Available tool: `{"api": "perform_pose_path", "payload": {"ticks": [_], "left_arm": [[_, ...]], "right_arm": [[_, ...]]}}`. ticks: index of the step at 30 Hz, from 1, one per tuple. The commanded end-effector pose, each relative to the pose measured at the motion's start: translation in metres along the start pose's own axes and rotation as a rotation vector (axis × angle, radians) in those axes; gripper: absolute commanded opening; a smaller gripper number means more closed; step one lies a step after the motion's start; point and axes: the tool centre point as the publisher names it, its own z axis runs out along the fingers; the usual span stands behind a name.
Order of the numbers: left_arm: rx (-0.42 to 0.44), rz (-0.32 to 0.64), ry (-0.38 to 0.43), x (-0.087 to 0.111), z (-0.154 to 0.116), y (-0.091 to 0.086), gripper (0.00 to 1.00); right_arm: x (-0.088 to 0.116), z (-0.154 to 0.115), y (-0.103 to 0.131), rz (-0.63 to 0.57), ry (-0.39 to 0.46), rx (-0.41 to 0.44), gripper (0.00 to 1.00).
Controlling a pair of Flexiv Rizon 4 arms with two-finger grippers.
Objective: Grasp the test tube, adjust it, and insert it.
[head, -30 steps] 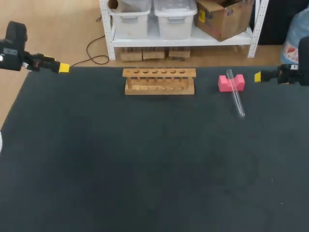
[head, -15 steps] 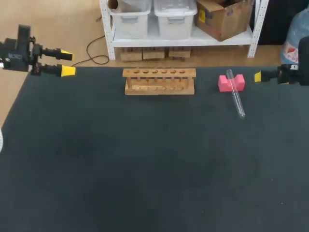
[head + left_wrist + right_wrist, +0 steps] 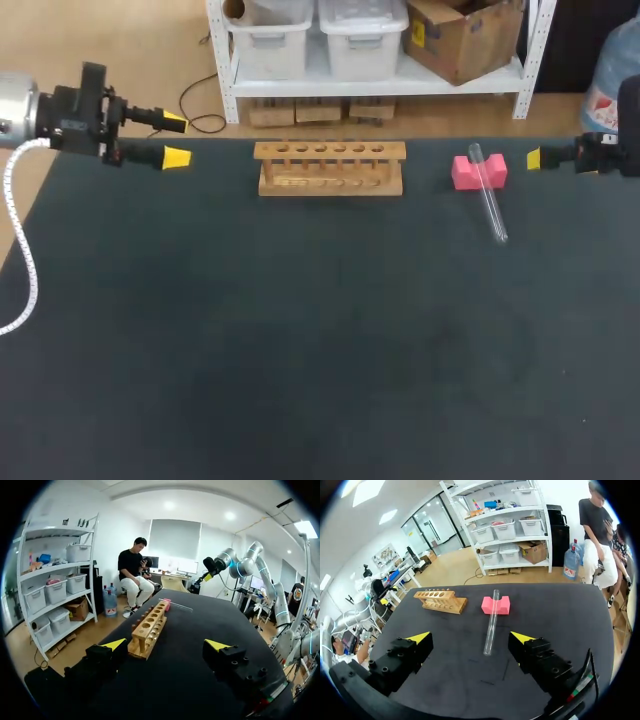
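Nothing looks done yet: on the black tabletop point(image 3: 300, 350) the empty wooden tube rack point(image 3: 330, 168) stands upper centre in the head view, the left claw point(image 3: 176, 140) and right claw point(image 3: 470, 638) gape wide, holding nothing, and across the pink block point(image 3: 465, 172) at upper right lies the clear glass test tube point(image 3: 489, 200), ungrasped.

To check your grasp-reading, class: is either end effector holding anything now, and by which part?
Nothing is held: left end effector and right end effector are open, test tube untouched.

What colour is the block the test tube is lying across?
Pink. The block under the test tube shows best in the right wrist view.
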Motion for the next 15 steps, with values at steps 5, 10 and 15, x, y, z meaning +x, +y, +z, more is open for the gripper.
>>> {"api": "perform_pose_path", "payload": {"ticks": [5, 10, 15], "left_arm": [[0.018, 0.002, 0.006, 0.001, 0.016, 0.009, 1.0], [0.014, 0.009, 0.003, 0.0, 0.023, 0.012, 1.0], [0.003, 0.02, -0.012, -0.001, 0.025, 0.013, 1.0]], "right_arm": [[0.0, -0.001, 0.002, 0.0, 0.0, 0.012, 1.0], [0.0, -0.001, 0.002, 0.0, 0.0, 0.012, 1.0], [0.0, -0.001, 0.002, 0.0, 0.0, 0.012, 1.0]]}}
